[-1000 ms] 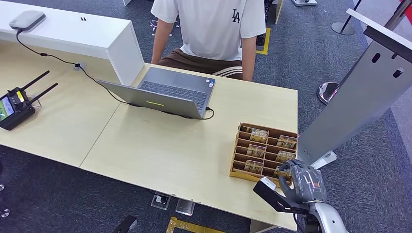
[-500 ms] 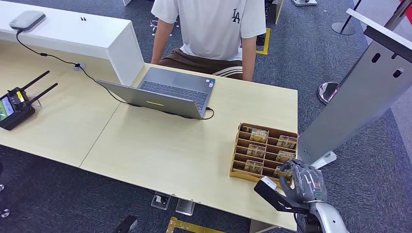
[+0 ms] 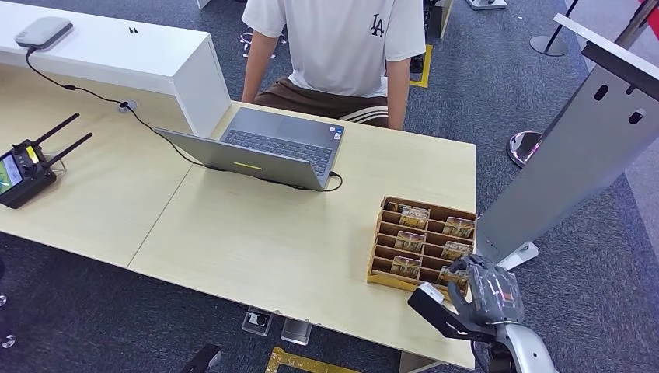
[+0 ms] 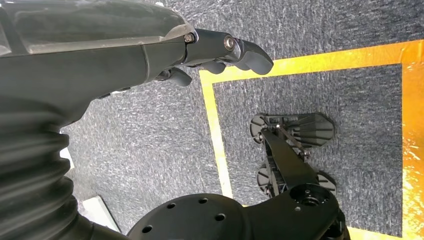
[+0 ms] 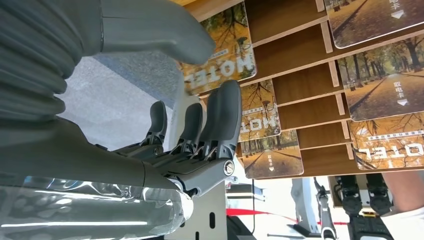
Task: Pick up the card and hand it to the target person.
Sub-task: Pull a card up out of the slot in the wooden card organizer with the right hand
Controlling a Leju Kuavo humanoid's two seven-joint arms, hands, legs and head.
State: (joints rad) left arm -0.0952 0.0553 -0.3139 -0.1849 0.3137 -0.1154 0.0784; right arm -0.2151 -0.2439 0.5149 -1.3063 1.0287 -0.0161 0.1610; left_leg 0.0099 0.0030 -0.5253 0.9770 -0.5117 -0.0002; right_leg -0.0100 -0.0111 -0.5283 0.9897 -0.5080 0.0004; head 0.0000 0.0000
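Observation:
A wooden card holder (image 3: 376,250) stands at the table's near right corner, with several hotel cards (image 3: 413,215) with an autumn-tree print in its slots. My right hand (image 3: 487,292) hovers at the holder's near right corner. In the right wrist view the thumb (image 5: 165,30) lies over one edge of a card (image 5: 236,62), and the fingers (image 5: 222,115) stay apart on the card's other side, gripping nothing. The slotted holder (image 5: 300,55) lies close behind. My left hand (image 4: 220,50) hangs over the carpet, holding nothing. A person (image 3: 342,47) in a white T-shirt sits at the far side.
An open laptop (image 3: 264,148) sits at the middle of the light wood table (image 3: 256,249), its cable running left. A black remote controller (image 3: 23,167) lies at far left. A grey slanted panel (image 3: 575,148) stands just right of the table, close to my right arm.
My right hand has drifted slightly right and down at the holder's corner. Everything else is still.

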